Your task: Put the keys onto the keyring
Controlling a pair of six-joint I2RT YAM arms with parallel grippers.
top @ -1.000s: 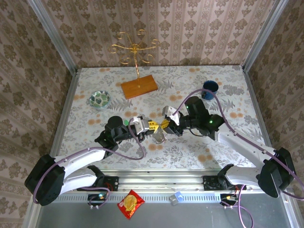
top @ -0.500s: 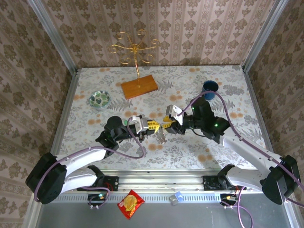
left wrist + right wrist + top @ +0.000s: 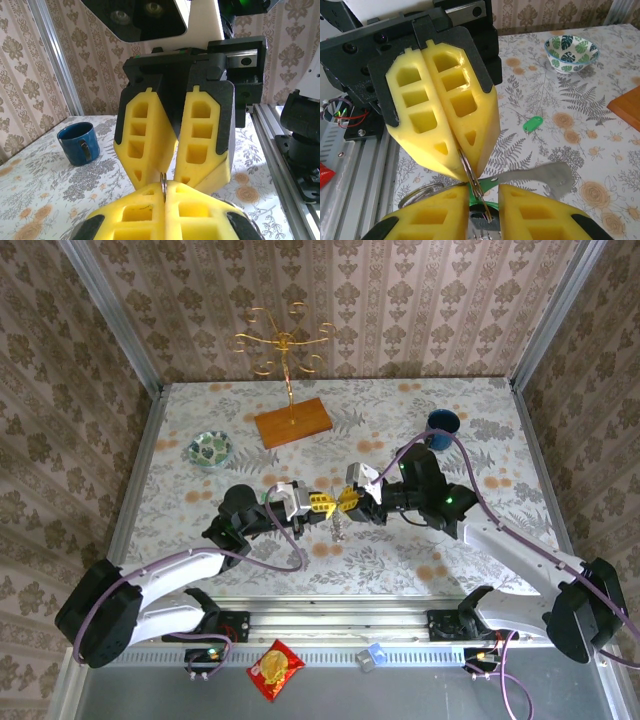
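Fingertips of both arms meet nose to nose over the middle of the flowered table [image 3: 180,430]. The left gripper [image 3: 322,505] comes in from the left and the right gripper [image 3: 347,502] from the right, their yellow tips touching.

From the right wrist, the left gripper [image 3: 464,172] has its two fingers pressed flat together on the keyring [image 3: 466,169]. This shows as thin grey metal seen edge-on, running down from that pinch into the gap of the right gripper [image 3: 485,192]. From the left wrist, a sliver of the keyring [image 3: 163,183] pokes up between the left gripper's [image 3: 163,189] closed fingers.

The right gripper's fingers stand a narrow gap apart, and a green-headed key [image 3: 486,186] sits in that gap beside the ring. They seem not yet clamped on it, though the fingers hide the contact.

A flat grey piece [image 3: 547,176] reaches out to the right from the green head. It hangs clear of the table.

A grey loop [image 3: 417,194] shows just beside the right gripper's own finger. Whether it belongs to the same ring is unclear.

A small green tag [image 3: 532,123] lies loose on the table, apart from both grippers. A patterned bowl [image 3: 211,449] is well to the left and a blue cup [image 3: 443,425] sits at the far right. The gold wire stand [image 3: 285,345] on its wooden base [image 3: 292,422] stands at the back. All are well clear of the meeting point.

A red snack packet [image 3: 275,668] lies on the near ledge between the arm bases.
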